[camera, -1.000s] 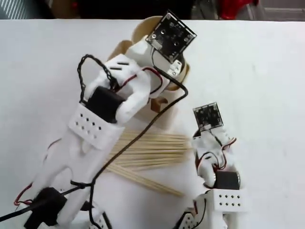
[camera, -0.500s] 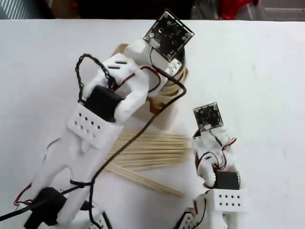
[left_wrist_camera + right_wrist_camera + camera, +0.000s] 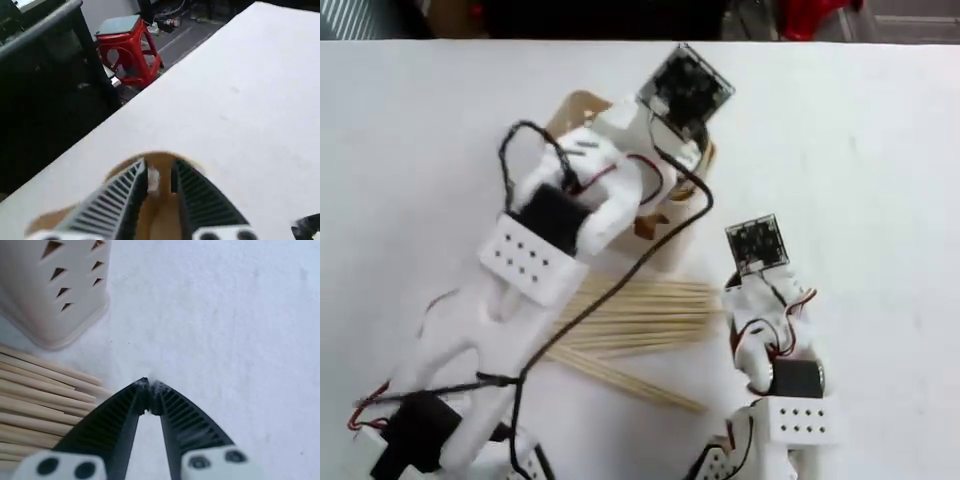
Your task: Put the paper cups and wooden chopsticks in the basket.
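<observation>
A tan paper cup (image 3: 162, 157) sits below the fingers of my left gripper (image 3: 159, 176), which is slightly open and empty. In the high view the cup (image 3: 572, 106) is in the beige basket (image 3: 672, 256), mostly hidden under the left arm. Wooden chopsticks (image 3: 640, 315) lie in a loose bundle on the white table, just in front of the basket. My right gripper (image 3: 149, 386) is shut with nothing in it. Its tips rest on the table beside the chopsticks' ends (image 3: 45, 405) and near the basket (image 3: 55, 290), which has triangular holes.
The right arm (image 3: 775, 340) stands at the near right of the table (image 3: 860, 150). The left arm's black cable (image 3: 650, 250) loops over the basket and chopsticks. A red stool (image 3: 125, 40) stands on the floor beyond the table's far edge.
The left arm has lowered the paper cup into the basket and let it go. The right arm has kept still.
</observation>
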You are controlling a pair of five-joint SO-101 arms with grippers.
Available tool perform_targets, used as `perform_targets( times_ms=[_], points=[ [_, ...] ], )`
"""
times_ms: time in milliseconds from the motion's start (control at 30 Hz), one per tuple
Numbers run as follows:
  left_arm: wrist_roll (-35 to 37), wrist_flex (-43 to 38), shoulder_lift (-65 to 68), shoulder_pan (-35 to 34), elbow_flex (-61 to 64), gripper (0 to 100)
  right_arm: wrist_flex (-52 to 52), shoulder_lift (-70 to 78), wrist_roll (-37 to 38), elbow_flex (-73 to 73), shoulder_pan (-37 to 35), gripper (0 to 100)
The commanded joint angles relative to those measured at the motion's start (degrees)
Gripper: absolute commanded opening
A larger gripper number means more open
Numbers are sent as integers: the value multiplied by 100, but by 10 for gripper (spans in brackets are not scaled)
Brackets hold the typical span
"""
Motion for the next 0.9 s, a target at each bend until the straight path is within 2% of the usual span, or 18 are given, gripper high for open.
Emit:
perform_targets(
  times_ms=[0, 200, 433, 667, 867],
  points=[
    [0, -879, -40, -163, 800, 102, -180, -84, 88, -35, 57, 21],
    [0, -2013, -31, -242, 1934, 102, -180, -84, 88, -35, 57, 21],
    [0, -2690, -31, -207, 2673, 102, -180, -84, 88, -35, 57, 21],
    [9, -2620, -92, -365, 2110, 102, -180, -75, 88, -35, 57, 21],
    [44, -1486, -92, -462, 835, 102, -180, -75, 88, -35, 48, 21]
  ],
)
